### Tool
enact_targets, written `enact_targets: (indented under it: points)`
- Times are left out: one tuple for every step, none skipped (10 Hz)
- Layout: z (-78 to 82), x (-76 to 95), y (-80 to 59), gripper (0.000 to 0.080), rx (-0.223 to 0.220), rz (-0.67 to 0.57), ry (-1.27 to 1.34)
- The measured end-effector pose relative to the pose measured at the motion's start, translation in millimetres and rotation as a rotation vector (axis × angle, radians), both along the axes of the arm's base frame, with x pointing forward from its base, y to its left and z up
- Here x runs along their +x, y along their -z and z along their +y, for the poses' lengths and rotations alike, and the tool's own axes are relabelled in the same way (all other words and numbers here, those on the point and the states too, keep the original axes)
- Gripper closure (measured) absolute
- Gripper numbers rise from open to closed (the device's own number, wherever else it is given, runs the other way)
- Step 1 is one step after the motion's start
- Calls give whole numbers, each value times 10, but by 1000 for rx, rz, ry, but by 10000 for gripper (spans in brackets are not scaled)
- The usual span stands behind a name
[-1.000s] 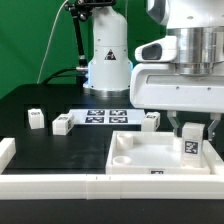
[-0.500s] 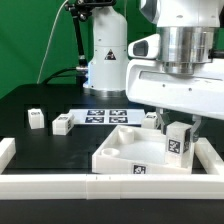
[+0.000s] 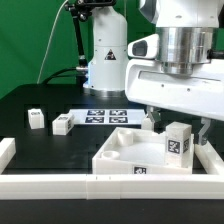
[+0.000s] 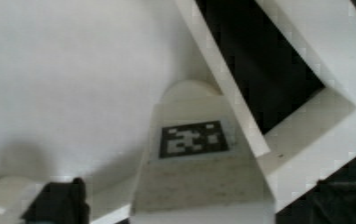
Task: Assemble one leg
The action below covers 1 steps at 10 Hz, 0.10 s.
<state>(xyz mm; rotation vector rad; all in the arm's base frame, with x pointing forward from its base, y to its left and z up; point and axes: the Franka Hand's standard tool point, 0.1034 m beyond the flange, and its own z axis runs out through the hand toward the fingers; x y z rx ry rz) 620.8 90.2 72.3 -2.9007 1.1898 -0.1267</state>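
Note:
My gripper (image 3: pixel 178 128) is open around a leg (image 3: pixel 178 141), a white cuboid peg with a black-and-white tag, which stands upright. The leg's lower end meets the near right corner of the large white tabletop (image 3: pixel 125 150), which lies at an angle against the front rail. I cannot tell whether the leg sits in a socket. In the wrist view the leg (image 4: pixel 201 150) runs out from between my dark fingers (image 4: pixel 54 200) over the tabletop's face (image 4: pixel 68 80). My gripper (image 4: pixel 201 208) is open around it there.
Loose legs lie on the black table: two at the exterior view's left (image 3: pixel 36 118) (image 3: pixel 63 124) and one behind the tabletop (image 3: pixel 150 120). The marker board (image 3: pixel 105 115) lies at the back. White rails line the front (image 3: pixel 60 186), the left (image 3: pixel 5 150) and the right (image 3: pixel 212 152).
The tabletop has slid and turned toward the exterior view's left, so a tagged edge now faces the camera. My gripper and the leg have shifted slightly that way with it.

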Motion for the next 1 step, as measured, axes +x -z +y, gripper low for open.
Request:
enact_targets:
  points:
    - [0, 0, 0, 153, 0, 0, 0]
